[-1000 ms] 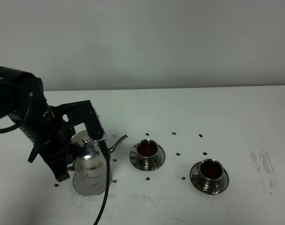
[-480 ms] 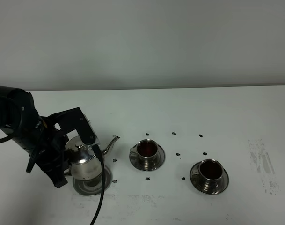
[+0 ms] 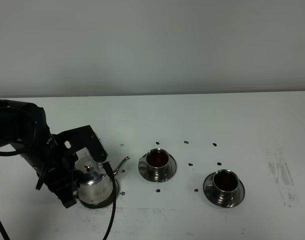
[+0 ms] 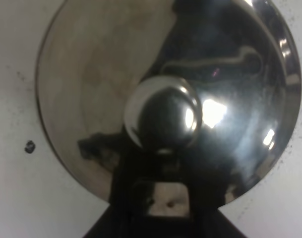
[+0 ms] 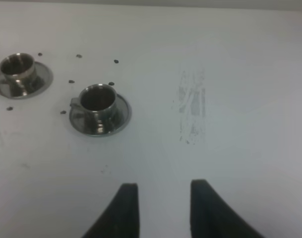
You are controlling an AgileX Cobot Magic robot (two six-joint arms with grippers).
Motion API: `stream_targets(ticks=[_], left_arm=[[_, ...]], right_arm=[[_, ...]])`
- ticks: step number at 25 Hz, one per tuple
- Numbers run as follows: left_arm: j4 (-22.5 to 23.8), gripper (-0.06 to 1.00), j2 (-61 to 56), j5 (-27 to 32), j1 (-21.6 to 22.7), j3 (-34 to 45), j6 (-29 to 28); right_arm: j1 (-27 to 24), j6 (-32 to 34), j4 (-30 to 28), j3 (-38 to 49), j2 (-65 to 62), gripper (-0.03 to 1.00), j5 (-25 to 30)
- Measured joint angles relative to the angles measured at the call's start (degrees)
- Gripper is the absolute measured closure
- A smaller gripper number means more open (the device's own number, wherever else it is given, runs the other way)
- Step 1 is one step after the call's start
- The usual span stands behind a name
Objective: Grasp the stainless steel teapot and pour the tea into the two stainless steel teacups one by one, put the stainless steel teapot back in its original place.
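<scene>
The stainless steel teapot (image 3: 95, 179) stands upright on its round saucer, the original place (image 3: 103, 203), at the front left, spout towards the cups. My left gripper (image 3: 74, 182) is at the pot's left side, shut on its loop handle. The left wrist view looks straight down on the lid knob (image 4: 163, 119), with the dark fingers (image 4: 155, 198) clamped by it. The two stainless steel teacups (image 3: 157, 160) (image 3: 225, 181) sit on their saucers, both holding dark tea. They also show in the right wrist view (image 5: 17, 67) (image 5: 97, 99). My right gripper (image 5: 163, 210) is open and empty, well clear of them.
Small dark dots (image 3: 190, 164) are scattered on the white table (image 3: 202, 120) around the cups. A faint scuffed patch (image 3: 280, 172) lies at the right. A black cable (image 3: 111, 215) hangs from the left arm in front of the teapot.
My left arm has lowered the teapot from a raised hold down onto its saucer and shifted slightly left. The cups have not moved.
</scene>
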Motion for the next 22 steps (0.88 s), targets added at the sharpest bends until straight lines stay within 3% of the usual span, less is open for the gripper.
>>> stream_targets(ticks=[22], left_arm=[[1.31, 0.74, 1.27, -2.52, 0.00, 0.00, 0.00]], right_arm=[[0.00, 0.00, 0.00, 0.00, 0.00, 0.72, 0.00]])
